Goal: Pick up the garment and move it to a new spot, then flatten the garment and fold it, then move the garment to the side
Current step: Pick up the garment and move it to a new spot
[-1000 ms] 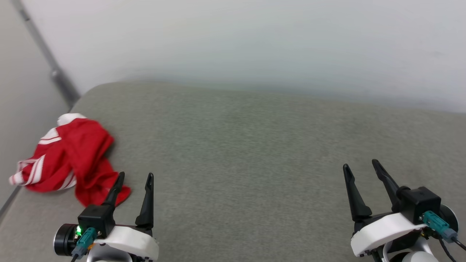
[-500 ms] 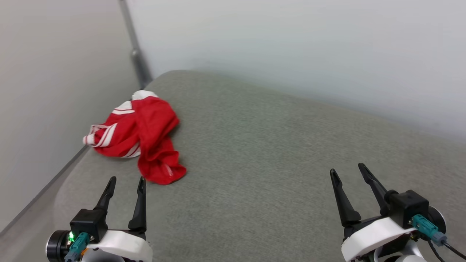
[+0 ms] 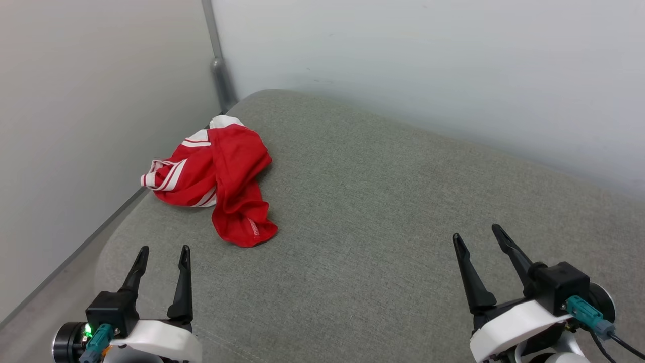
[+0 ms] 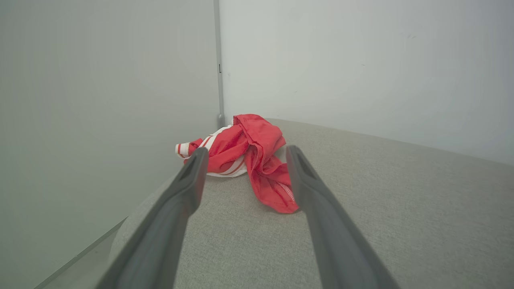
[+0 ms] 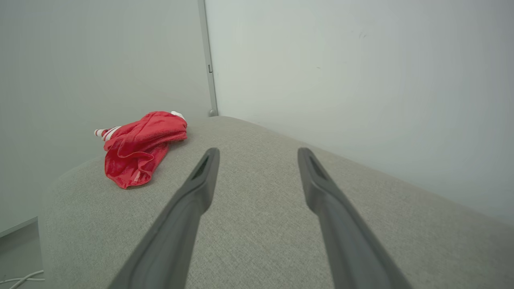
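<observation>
A: Jaws on both sides stand apart, empty: left gripper (image 3: 164,249), right gripper (image 3: 476,233). Garment (image 3: 221,176) lies crumpled at the cushion's (image 3: 378,212) far-left corner, near the wall (image 3: 101,101).

B: Risk?

A: A clumsy nudge could push it off that edge, I'd judge.

B: Views?

A: Right wrist view adds a cable (image 5: 24,277) on the floor (image 5: 16,253); left wrist view frames the garment between its fingers (image 4: 188,184).

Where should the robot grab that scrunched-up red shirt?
Probably the loose red flap of the jersey that sticks out toward the robot. It lies nearest the open left gripper, so come from the near side, from above, and pinch where the cloth bunches.
</observation>
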Robot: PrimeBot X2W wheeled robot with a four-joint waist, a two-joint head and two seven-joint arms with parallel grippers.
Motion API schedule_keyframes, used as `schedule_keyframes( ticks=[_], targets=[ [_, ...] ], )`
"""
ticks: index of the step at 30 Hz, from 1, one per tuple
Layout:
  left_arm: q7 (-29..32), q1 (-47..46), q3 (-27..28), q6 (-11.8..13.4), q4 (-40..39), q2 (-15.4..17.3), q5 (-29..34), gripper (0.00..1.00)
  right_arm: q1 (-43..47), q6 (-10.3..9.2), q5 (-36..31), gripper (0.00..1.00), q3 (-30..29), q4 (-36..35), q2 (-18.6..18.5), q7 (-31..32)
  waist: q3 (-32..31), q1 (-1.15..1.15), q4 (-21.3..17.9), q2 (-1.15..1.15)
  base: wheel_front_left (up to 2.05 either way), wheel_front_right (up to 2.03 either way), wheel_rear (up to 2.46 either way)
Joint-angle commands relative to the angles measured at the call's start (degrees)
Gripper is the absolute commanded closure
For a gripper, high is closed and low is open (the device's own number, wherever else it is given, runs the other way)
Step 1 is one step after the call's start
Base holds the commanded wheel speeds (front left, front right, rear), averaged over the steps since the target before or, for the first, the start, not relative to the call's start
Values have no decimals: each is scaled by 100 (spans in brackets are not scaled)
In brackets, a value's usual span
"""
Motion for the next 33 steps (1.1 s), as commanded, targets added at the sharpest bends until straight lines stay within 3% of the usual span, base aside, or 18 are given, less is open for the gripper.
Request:
schedule_keyframes(
  ticks=[1, 10, 22, 28, 33],
  targets=[
    [-14, -69, 8, -4, -17, 6, 43, 0, 5, -2, -7, 0, 4, -21, 7, 4, 22, 0, -19, 0, 0, 0, 0],
    [262, -1091, 69, -12, 428, 276, -331, 0, -254, -2, -227, 0, 8, -316, 6, 247, 631, 0, -378, 0, 0, 0, 0],
    [2237, -3221, 24, -20, 1656, 1432, -1447, 0, -840, -2, -467, 0, -29, -710, 4, 414, 1903, 0, -1253, 0, 0, 0, 0],
    [3262, -3815, -10, -15, 2736, 1967, -1986, 0, -1089, -2, -525, 0, -18, -738, 4, 378, 2484, 0, -1603, 0, 0, 0, 0],
    [3831, -4144, -62, -16, 3531, 2210, -2320, 0, -1233, -1, -493, 0, -36, -697, 6, 314, 2832, 0, -1749, 0, 0, 0, 0]
  ],
)
